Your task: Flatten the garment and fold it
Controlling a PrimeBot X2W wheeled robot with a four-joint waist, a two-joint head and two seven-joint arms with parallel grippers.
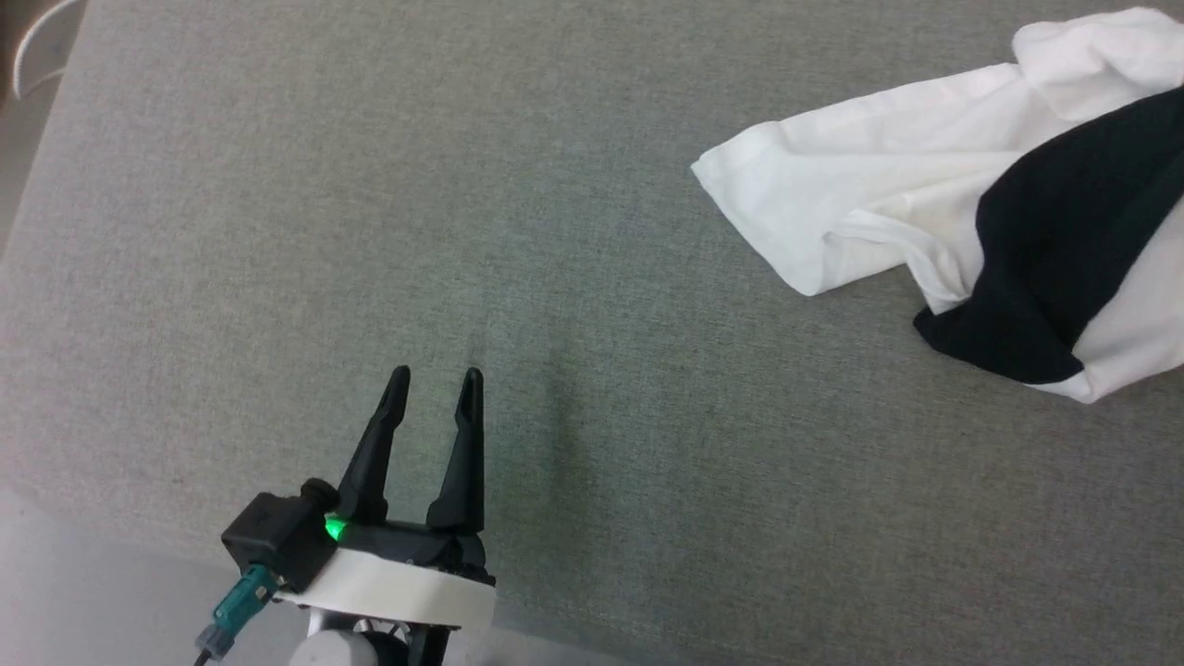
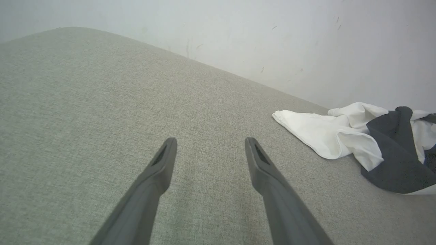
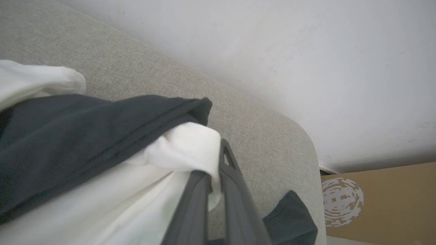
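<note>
Near left, left claw point(image 1: 436, 373) released, empty, hovering over bare grey fabric table point(image 1: 277, 231). Far right, T-shirt point(image 1: 888, 203) lies crumpled, a black sleeve folded over the white body. Right claw point(image 3: 218, 170) clenched on a white fold beside the black part. Likely light, soft and limp, so it will sag and bunch. Best gripped at hem corners or shoulder seams, not mid-cloth.
</note>
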